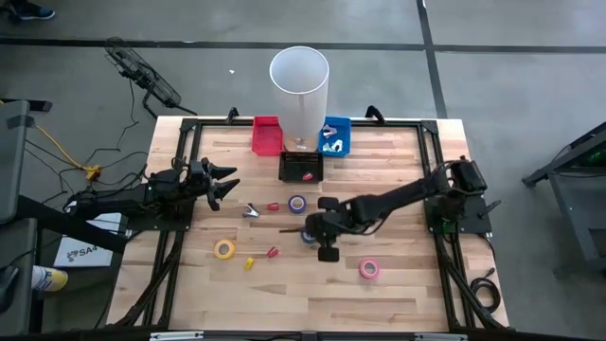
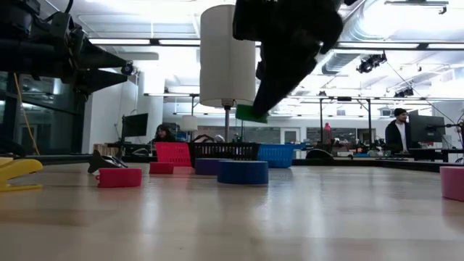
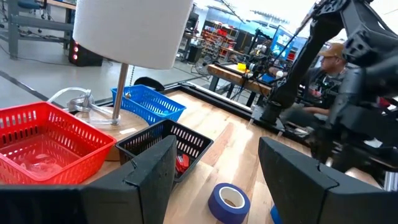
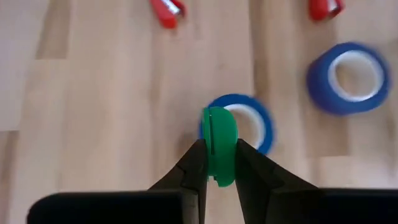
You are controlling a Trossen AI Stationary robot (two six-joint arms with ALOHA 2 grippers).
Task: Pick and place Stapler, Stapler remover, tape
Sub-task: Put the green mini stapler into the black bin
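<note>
My right gripper [image 1: 311, 230] hangs over the table's middle, shut on a small green stapler [image 4: 219, 146]. The low view shows the green stapler [image 2: 251, 112] lifted well above the wood. Directly under it a blue tape roll [image 4: 249, 121] lies flat, and a second blue roll [image 4: 348, 78] lies beside it. A yellow roll [image 1: 223, 248] and a pink roll [image 1: 369, 269] lie flat nearer the near edge. Small red pieces [image 1: 273, 206] and a silver piece [image 1: 251, 210] lie between the arms. My left gripper [image 3: 214, 162] is open, raised at the table's left [image 1: 225, 185]. My right gripper pinches the green stapler's two sides between its fingers, coming from above and pointing down. The stapler is held between the fingers and reaches past their free ends. It is lifted clear of the table.
At the far edge stand a red basket [image 1: 267, 134], a blue basket [image 1: 335, 135] and a black basket [image 1: 301, 167], with a tall white cylinder [image 1: 299, 80] on a thin post between them. Bare wood lies along the near edge. People sit in the room beyond.
</note>
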